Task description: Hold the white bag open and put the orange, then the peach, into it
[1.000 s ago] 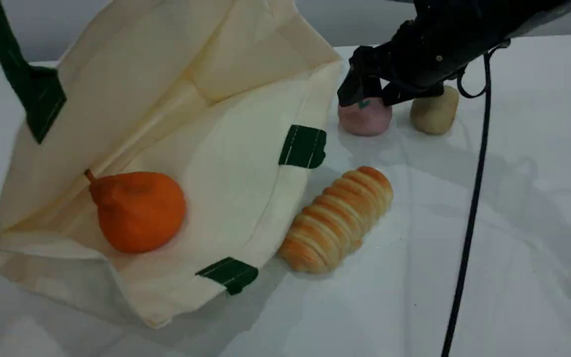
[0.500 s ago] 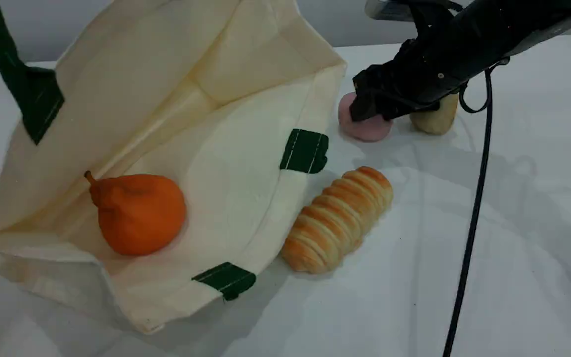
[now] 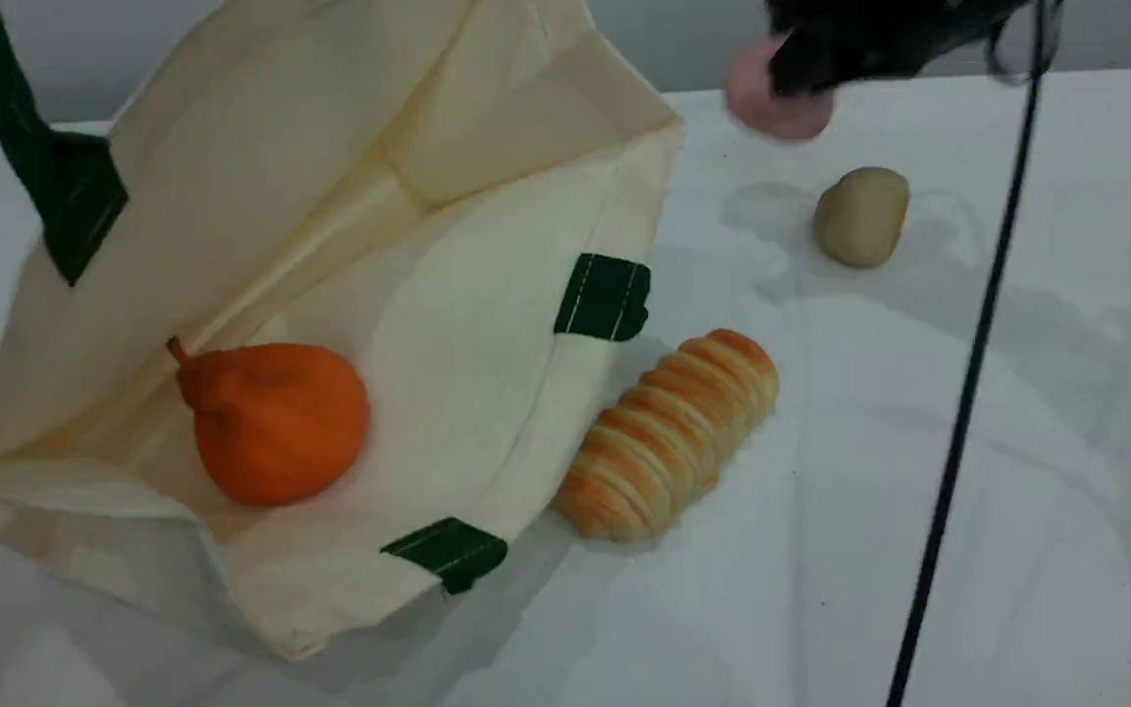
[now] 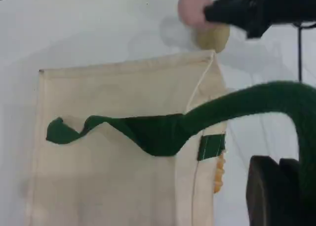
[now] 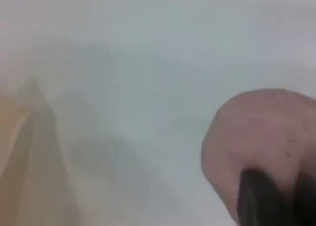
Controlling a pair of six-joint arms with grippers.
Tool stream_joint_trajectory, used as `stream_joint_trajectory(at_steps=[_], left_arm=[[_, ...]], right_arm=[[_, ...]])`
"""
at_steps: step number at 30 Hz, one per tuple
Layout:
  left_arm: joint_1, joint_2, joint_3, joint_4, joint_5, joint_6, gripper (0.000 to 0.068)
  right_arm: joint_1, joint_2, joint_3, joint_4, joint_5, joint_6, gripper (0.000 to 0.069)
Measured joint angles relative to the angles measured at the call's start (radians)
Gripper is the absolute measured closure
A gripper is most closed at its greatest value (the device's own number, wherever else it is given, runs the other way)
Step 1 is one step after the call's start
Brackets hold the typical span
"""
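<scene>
The white bag (image 3: 448, 324) lies on its side with its mouth held wide open. The orange (image 3: 276, 417) rests inside it on the lower wall. In the left wrist view, my left gripper (image 4: 276, 191) is shut on the bag's green handle (image 4: 237, 107) and holds it up above the bag (image 4: 113, 87). At the scene's top edge, my right gripper (image 3: 796, 69) is shut on the pink peach (image 3: 772, 106), which hangs clear above the table, to the right of the bag's mouth. The right wrist view shows the peach (image 5: 261, 132) pressed against a dark fingertip (image 5: 261, 196).
A striped bread roll (image 3: 669, 432) lies just right of the bag's mouth. A beige lump (image 3: 860, 214) sits on the table below and right of the lifted peach. The right arm's black cable (image 3: 968, 393) hangs down across the right side.
My right gripper closed on the peach and lifted it off the table, up and slightly right. The beige lump stays put. The bag and orange have barely moved.
</scene>
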Motion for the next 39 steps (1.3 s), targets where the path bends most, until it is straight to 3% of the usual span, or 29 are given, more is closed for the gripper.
stream_joint_trajectory(at_steps=[7, 15, 21, 24, 29, 39], left_arm=[[0.0, 0.0, 0.0, -0.007, 0.0, 0.004, 0.0635], [0.0, 0.0, 0.0, -0.008, 0.0, 0.007, 0.0635], [0.0, 0.0, 0.0, -0.01, 0.0, 0.007, 0.0635], [0.0, 0.0, 0.0, -0.01, 0.0, 0.007, 0.0635], [0.0, 0.0, 0.0, -0.01, -0.001, 0.007, 0.0635], [0.0, 0.0, 0.0, -0.014, -0.001, 0.007, 0.0635]], right_arm=[[-0.102, -0.072, 0.0, -0.143, 0.114, 0.148, 0.0619], [-0.181, -0.134, 0.0, -0.349, 0.443, 0.37, 0.0619], [-0.172, -0.196, 0.0, -0.308, 0.739, 0.376, 0.0619], [-0.162, -0.221, -0.001, -0.259, 0.827, 0.375, 0.0619], [-0.076, -0.228, 0.01, -0.305, 0.85, 0.416, 0.0619], [0.183, -0.227, 0.04, -0.319, 0.853, 0.407, 0.0619]])
